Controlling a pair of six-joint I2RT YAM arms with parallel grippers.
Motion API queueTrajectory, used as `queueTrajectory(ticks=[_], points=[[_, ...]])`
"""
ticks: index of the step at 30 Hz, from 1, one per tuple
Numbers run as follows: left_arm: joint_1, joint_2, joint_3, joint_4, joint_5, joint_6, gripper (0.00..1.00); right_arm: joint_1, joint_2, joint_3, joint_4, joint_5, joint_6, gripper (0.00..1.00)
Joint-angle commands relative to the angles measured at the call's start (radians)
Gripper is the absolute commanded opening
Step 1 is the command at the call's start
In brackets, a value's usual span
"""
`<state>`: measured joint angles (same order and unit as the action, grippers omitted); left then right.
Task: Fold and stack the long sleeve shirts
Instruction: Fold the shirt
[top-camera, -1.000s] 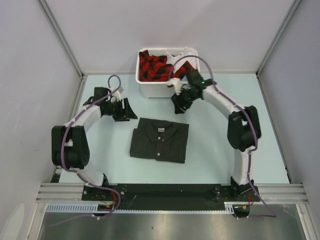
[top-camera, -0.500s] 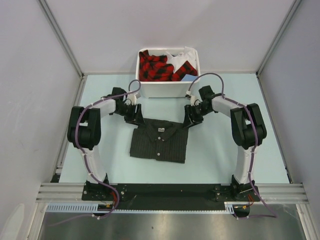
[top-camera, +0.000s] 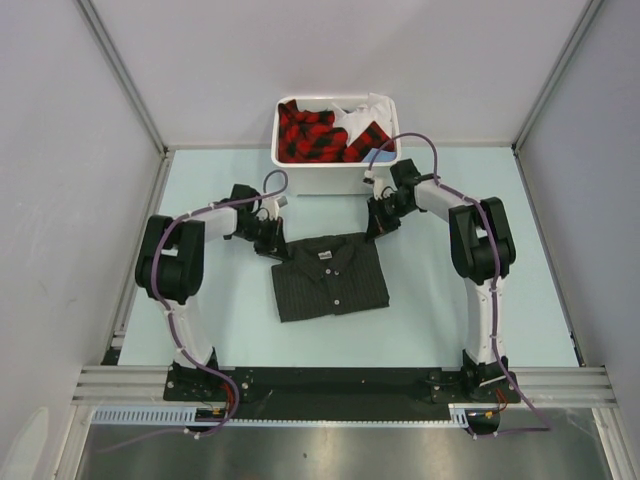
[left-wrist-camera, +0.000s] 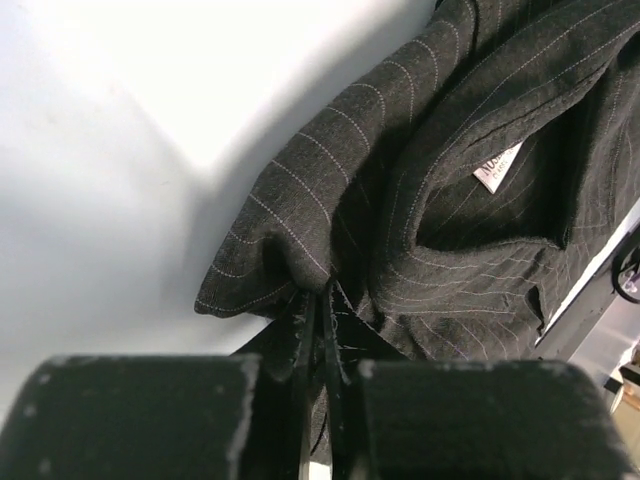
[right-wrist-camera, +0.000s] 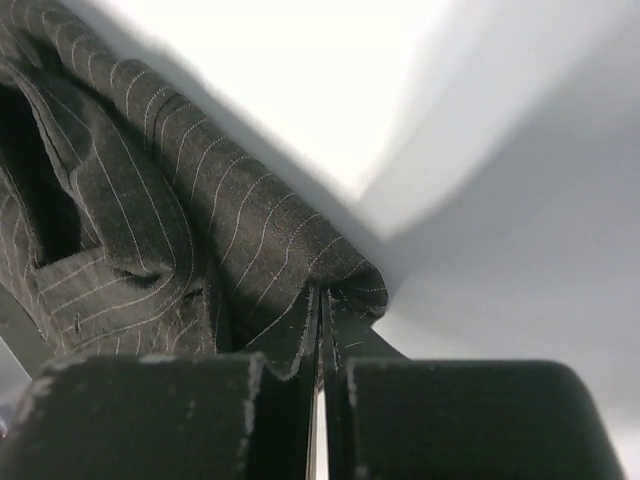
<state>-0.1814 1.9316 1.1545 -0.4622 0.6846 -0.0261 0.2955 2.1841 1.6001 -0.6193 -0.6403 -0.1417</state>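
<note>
A folded long sleeve shirt (top-camera: 332, 282), black with pale pinstripes, lies collar-up on the pale blue table. Its white neck label (top-camera: 324, 258) faces the far side. My left gripper (top-camera: 273, 243) is shut on the shirt's far left corner. In the left wrist view the gripper (left-wrist-camera: 322, 305) pinches a bunched fold of the shirt (left-wrist-camera: 440, 200) near the label (left-wrist-camera: 497, 165). My right gripper (top-camera: 374, 230) is shut on the far right corner. The right wrist view shows that gripper (right-wrist-camera: 323, 300) clamping a rolled edge of the shirt (right-wrist-camera: 150, 220).
A white bin (top-camera: 335, 183) stands just beyond the shirt at the table's far edge, holding red-and-black plaid clothing (top-camera: 310, 133) and a white garment. Grey enclosure walls flank the table (top-camera: 210, 310) on both sides. The arm bases sit at the near edge.
Both grippers came down onto the shirt's far corners and shut on the cloth. The shirt has shifted a little to the right and turned slightly, its far edge bunched.
</note>
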Motion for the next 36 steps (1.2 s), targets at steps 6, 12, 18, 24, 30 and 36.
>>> queueTrajectory(ticks=[6,12,18,24,30,36], points=[[0.085,-0.080,0.091,-0.076,-0.037,0.060,0.50,-0.056,-0.145,-0.017,-0.097,0.048,-0.073,0.46],[0.085,-0.158,0.037,-0.222,0.012,0.179,0.59,-0.075,-0.204,-0.005,-0.117,-0.050,-0.124,0.48],[0.080,-0.142,-0.012,-0.251,-0.010,0.180,0.62,-0.032,-0.144,0.011,-0.122,-0.125,-0.148,0.52],[0.062,-0.106,-0.010,-0.253,-0.025,0.186,0.62,0.005,-0.113,-0.006,-0.094,-0.102,-0.188,0.56],[0.033,-0.102,-0.013,-0.262,0.012,0.186,0.58,0.013,-0.115,-0.038,-0.089,-0.101,-0.220,0.56],[0.020,-0.106,-0.025,-0.254,0.006,0.170,0.57,0.024,-0.150,-0.097,-0.102,-0.119,-0.249,0.54]])
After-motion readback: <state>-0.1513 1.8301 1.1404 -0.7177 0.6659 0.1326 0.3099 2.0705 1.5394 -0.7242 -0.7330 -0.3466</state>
